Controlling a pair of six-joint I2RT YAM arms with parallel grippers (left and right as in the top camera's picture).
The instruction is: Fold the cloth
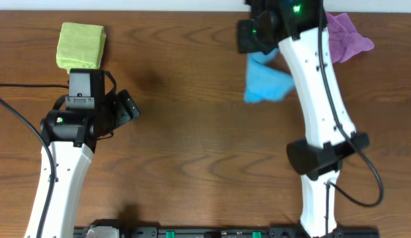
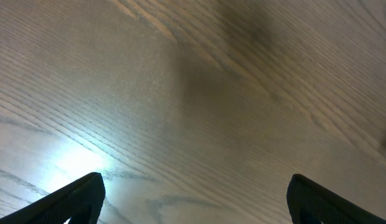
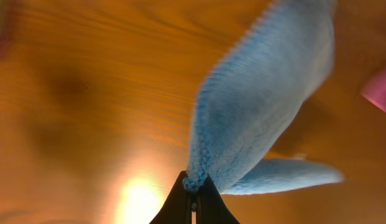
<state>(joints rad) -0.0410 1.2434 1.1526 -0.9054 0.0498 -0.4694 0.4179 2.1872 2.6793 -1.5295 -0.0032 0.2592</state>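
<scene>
right gripper (image 3: 193,190): pinched on blue cloth (image 1: 265,82) hem, holding it up, probably to spread it flat
left gripper (image 2: 194,198): wide, empty, well left of blue cloth
purple cloth (image 1: 349,36): just right of blue cloth
green cloth (image 1: 81,45): folded, far left

Dark wooden table (image 1: 192,152). Folded green cloth (image 1: 81,45) flat at far left. Crumpled purple cloth (image 1: 347,36) at far right edge. Near it, blue cloth (image 1: 265,80) lifted; contact with table unclear.
</scene>
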